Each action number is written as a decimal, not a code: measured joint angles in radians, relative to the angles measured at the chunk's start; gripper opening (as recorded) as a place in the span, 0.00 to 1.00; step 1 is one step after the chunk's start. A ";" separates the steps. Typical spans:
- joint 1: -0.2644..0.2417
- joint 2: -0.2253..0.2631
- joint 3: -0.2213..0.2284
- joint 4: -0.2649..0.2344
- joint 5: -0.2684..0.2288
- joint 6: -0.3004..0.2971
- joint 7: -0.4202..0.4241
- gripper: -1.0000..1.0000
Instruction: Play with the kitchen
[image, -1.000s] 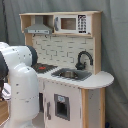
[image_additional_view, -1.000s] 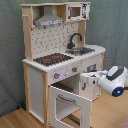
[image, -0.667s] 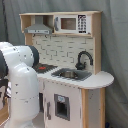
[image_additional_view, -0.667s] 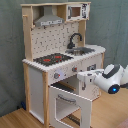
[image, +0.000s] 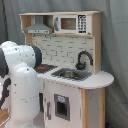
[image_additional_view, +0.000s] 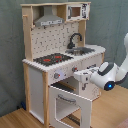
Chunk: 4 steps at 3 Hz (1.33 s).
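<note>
The kitchen (image: 70, 60) (image_additional_view: 55, 55) is a tall toy of pale wood and white panels. It has a hood (image_additional_view: 49, 21), a black faucet (image_additional_view: 75, 39), a sink (image_additional_view: 84, 50) and a black-red stovetop (image_additional_view: 52, 59). Its oven door (image_additional_view: 70, 106) hangs open toward the front in the second exterior view. My gripper (image_additional_view: 80, 76) reaches in from the second exterior view's right. It sits just above the open door, close to the white front panel under the counter. In the first exterior view my white arm (image: 20, 85) covers the kitchen's left part and the gripper is hidden.
A toy microwave (image: 70, 23) sits in the top shelf beside the hood. A grey curtain (image_additional_view: 112, 25) hangs behind the kitchen. The kitchen stands on a wooden floor (image_additional_view: 15, 120). The rounded counter end (image: 102, 79) juts out on the first exterior view's right.
In the second exterior view my gripper has moved left, toward the kitchen's front panel above the open oven door. The kitchen itself has not changed.
</note>
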 joint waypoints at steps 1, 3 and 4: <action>-0.003 -0.002 -0.030 0.001 -0.085 0.021 -0.042 1.00; -0.031 -0.028 -0.036 -0.042 -0.213 0.060 -0.070 1.00; -0.052 0.007 -0.070 -0.055 -0.285 0.092 -0.024 1.00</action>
